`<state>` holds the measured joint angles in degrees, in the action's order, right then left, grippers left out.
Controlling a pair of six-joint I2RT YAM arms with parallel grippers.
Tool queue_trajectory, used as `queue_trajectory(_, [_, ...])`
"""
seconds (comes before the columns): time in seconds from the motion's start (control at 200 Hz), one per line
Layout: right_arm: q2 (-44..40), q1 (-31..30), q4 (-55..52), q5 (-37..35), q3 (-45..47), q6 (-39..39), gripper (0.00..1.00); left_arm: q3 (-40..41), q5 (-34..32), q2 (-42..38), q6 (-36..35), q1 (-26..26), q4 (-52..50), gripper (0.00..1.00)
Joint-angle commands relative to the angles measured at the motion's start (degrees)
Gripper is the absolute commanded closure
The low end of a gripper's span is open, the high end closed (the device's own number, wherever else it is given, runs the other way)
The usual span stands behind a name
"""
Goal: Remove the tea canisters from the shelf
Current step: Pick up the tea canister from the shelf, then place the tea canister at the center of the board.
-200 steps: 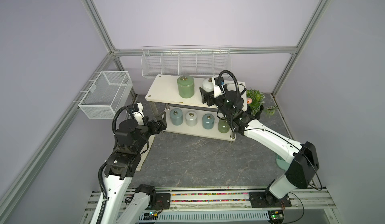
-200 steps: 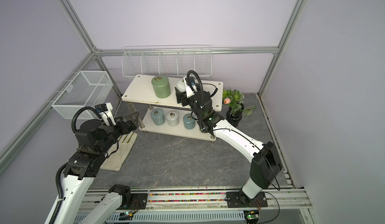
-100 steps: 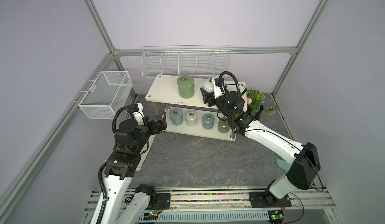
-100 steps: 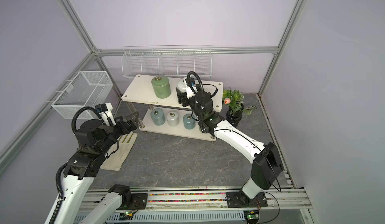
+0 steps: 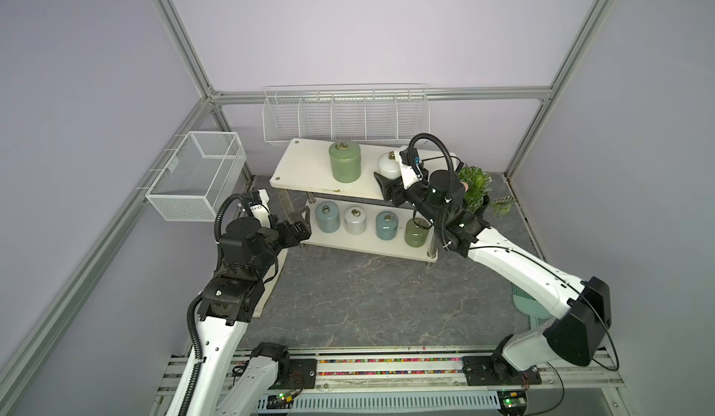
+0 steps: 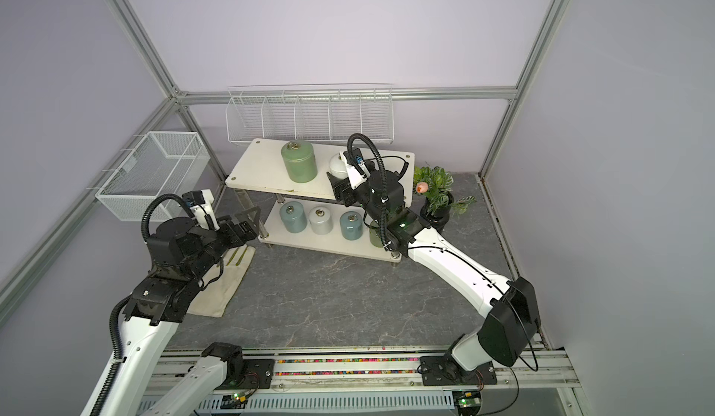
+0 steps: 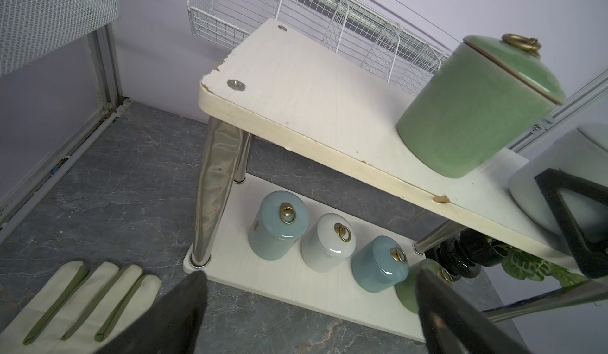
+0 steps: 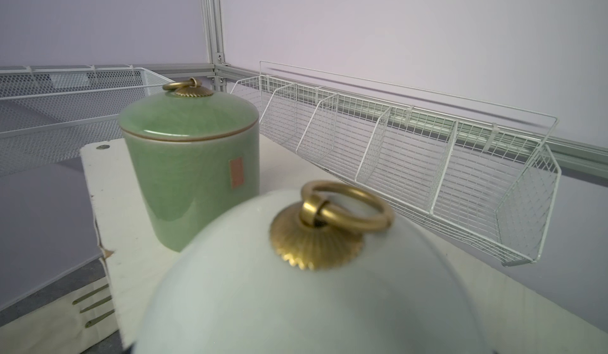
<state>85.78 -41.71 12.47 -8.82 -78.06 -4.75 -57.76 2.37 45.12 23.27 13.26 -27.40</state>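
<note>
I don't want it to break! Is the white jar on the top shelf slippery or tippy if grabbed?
Probably slippery: the white canister has a glossy glaze. It looks ceramic, so it is likely heavy for its size and could chip if knocked. Being squat and upright on the shelf, it probably won't tip easily.

Soft even light, faint shadows — white canister (image 8: 296, 286) blurry up close, wide-angle bowing at edges.

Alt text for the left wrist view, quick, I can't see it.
A two-tier cream shelf seen from above: a green canister on the top board, four canisters on the bottom board: blue-grey, white, blue-grey, green. The left gripper frames the foreground, jaws wide open, empty.
</note>
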Motion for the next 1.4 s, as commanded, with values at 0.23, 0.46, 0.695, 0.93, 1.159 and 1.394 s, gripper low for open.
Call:
queue_trajectory(0.23, [-6.6, 0.1, 6.1, 6.9, 2.6, 1.4, 0.31, 0.4, -1.3, 0.0, -1.1, 0.3, 0.3, 0.0])
queue_trajectory(0.46, [-8.8, -0.2, 8.5, 11.2, 4.5, 3.4, 0.31, 0.2, -1.7, 0.1, -1.0, 0.2, -0.1, 0.0])
queue_trajectory(0.695, [-12.7, -2.4, 8.9, 14.8, 8.8, 4.1, 0.31, -0.6, -1.9, 0.5, -0.9, 0.3, -0.6, 0.0])
queue_trajectory(0.93, [-16.0, -4.7, 8.0, 18.2, 14.0, 6.0, 0.31, -0.9, -2.3, 0.9, -1.1, 0.4, -0.7, 0.0])
queue_trajectory(1.159, [-19.1, -5.7, 10.2, 18.7, 21.6, 8.2, 0.32, -0.6, -3.2, 2.2, -1.2, 1.7, -0.3, 0.0])
queue_trajectory(1.394, [-20.2, -5.8, 15.3, 18.8, 32.0, 11.5, 0.32, -0.7, -6.1, 3.5, -2.4, 5.9, 0.7, 0.0])
